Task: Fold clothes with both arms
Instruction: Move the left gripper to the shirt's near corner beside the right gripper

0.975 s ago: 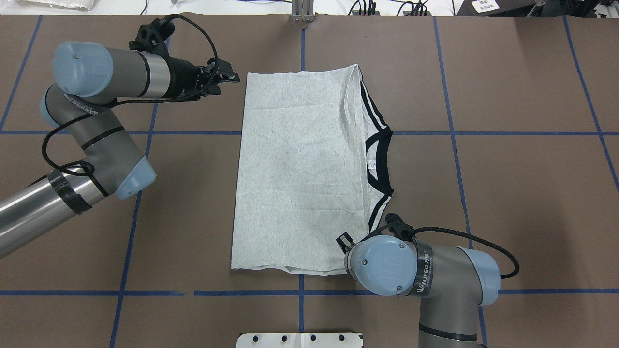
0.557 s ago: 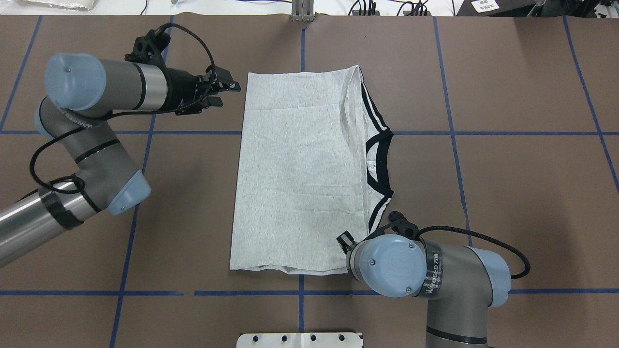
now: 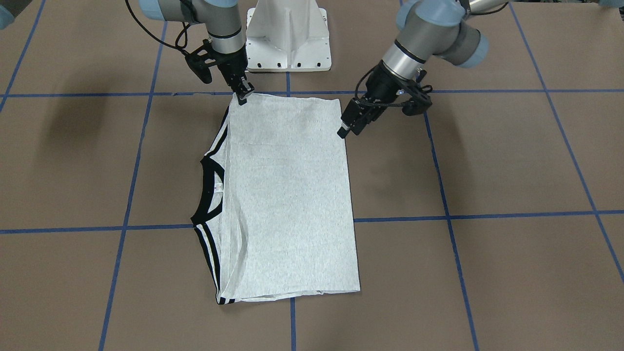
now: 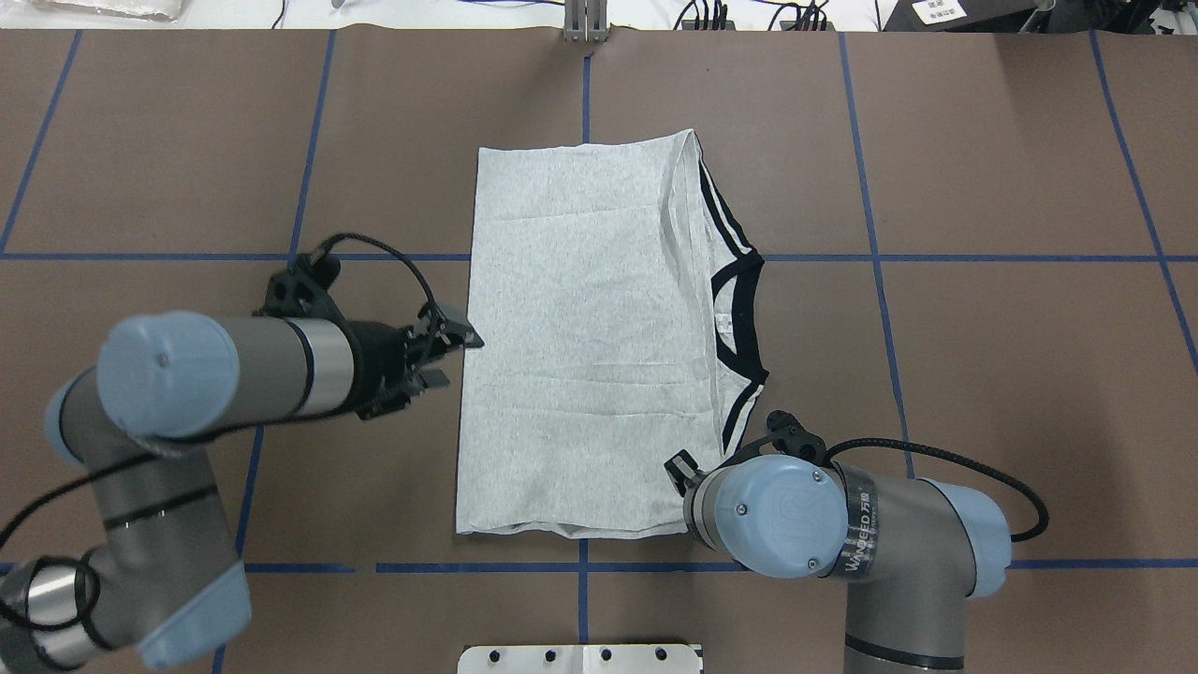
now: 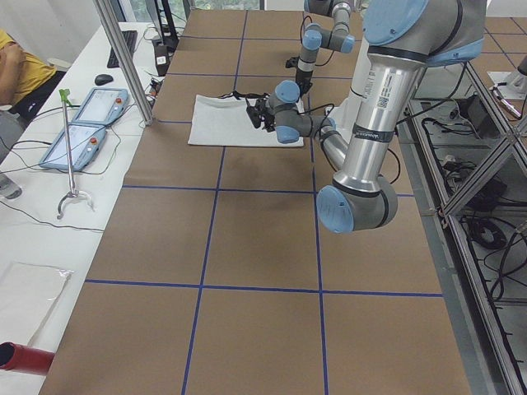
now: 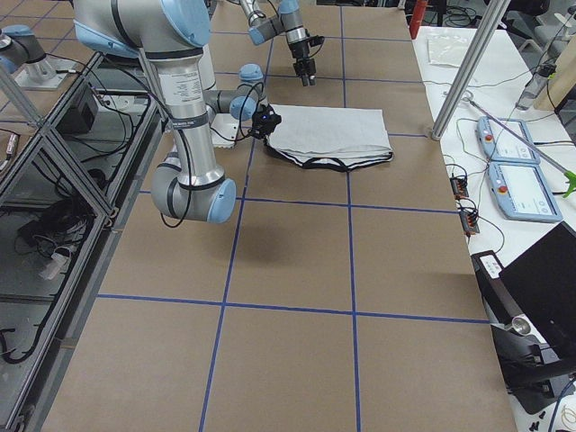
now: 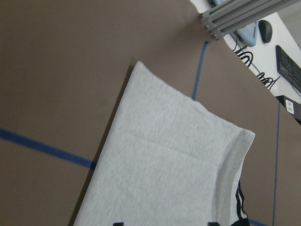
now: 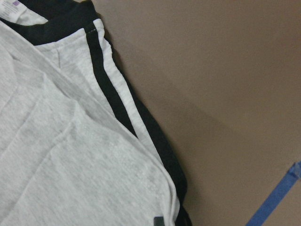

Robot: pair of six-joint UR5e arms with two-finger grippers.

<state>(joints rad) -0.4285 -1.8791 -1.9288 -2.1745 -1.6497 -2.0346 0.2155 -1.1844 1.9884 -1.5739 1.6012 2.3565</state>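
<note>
The light grey T-shirt lies folded into a long rectangle mid-table, print hidden. Its black collar and shoulder stripes stick out on the right. It also shows in the front view. My left gripper is open and empty, hovering at the middle of the shirt's left edge; it also shows in the front view. My right gripper is at the shirt's near right corner and looks shut on it. In the overhead view my wrist hides it. The right wrist view shows one fingertip on the corner.
The white pedestal base stands just in front of the shirt's near edge. Blue tape lines grid the brown table. An aluminium post stands at the far edge. Teach pendants lie on a side desk.
My left arm swung from the shirt's far left corner back to the middle of its left edge, still open. My right arm shifted slightly right and nearer, and the shirt's near edge shifted with it.
</note>
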